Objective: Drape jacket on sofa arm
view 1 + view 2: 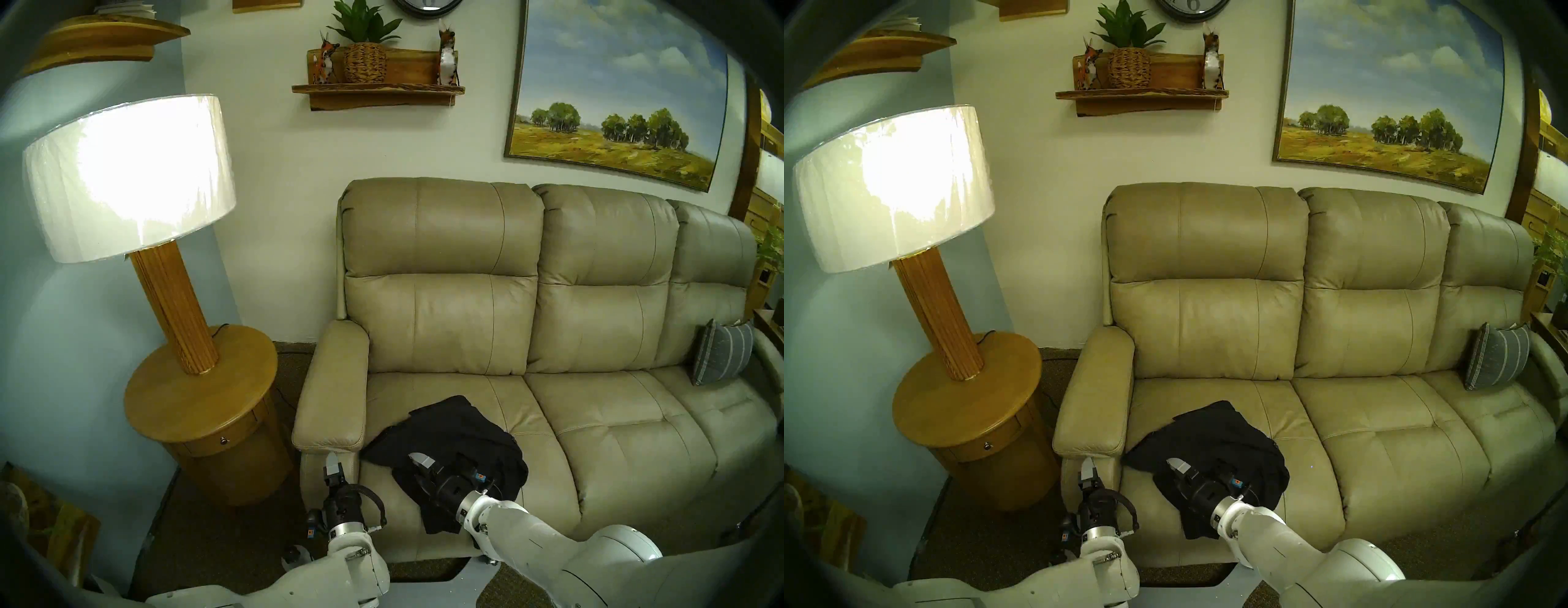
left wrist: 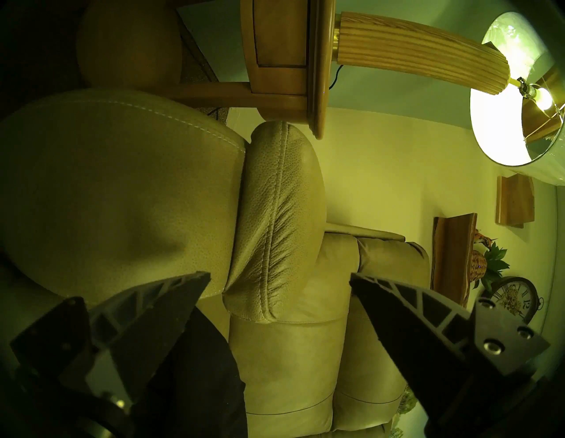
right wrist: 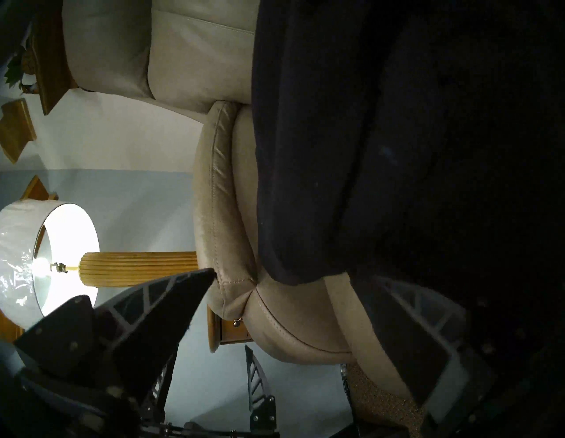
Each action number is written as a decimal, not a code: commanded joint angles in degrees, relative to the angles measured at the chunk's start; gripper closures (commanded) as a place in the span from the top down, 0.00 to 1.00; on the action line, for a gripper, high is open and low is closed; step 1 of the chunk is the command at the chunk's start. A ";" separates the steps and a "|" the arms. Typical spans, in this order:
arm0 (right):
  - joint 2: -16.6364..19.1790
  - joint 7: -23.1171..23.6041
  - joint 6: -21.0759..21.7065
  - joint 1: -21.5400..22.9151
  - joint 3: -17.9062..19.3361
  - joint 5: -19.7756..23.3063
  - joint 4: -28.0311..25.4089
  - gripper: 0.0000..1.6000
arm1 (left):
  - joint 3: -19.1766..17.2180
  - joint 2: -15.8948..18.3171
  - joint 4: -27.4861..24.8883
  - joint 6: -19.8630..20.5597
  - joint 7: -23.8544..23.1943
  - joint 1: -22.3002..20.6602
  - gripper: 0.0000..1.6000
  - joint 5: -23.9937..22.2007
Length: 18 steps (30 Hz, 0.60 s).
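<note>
both arms forward, left gripper [image 1: 332, 462] and right gripper [image 1: 418, 467] with jaws spread wide

Living room, seemingly: sofa [image 1: 551, 339], lamp [image 1: 127, 178]

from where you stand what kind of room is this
Most likely a living room, or a staged one: a three-seat beige sofa, a lit lamp on a round side table, and a landscape painting on the wall.

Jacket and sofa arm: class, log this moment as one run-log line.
jacket: crumpled on seat cushion, not on sofa arm | left gripper: open, empty, below sofa arm's front end | right gripper: open, over jacket
</note>
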 commanded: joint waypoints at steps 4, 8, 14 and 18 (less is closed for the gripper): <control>-5.00 -7.91 -2.09 7.16 1.36 0.84 1.79 1.00 | 0.00 -0.06 -0.27 0.03 -0.40 -0.16 1.00 0.16; -6.24 -11.68 -2.58 8.26 2.79 1.94 3.22 1.00 | -0.01 -0.08 -0.25 0.03 -0.34 -0.17 1.00 0.16; -7.55 -15.78 -2.70 8.28 4.60 3.27 5.32 1.00 | -0.01 -0.07 -0.25 0.03 -0.34 -0.17 1.00 0.17; -7.54 -15.88 -3.61 7.46 4.24 2.55 5.80 0.46 | -0.02 -0.07 -0.26 0.03 -0.35 -0.17 1.00 0.17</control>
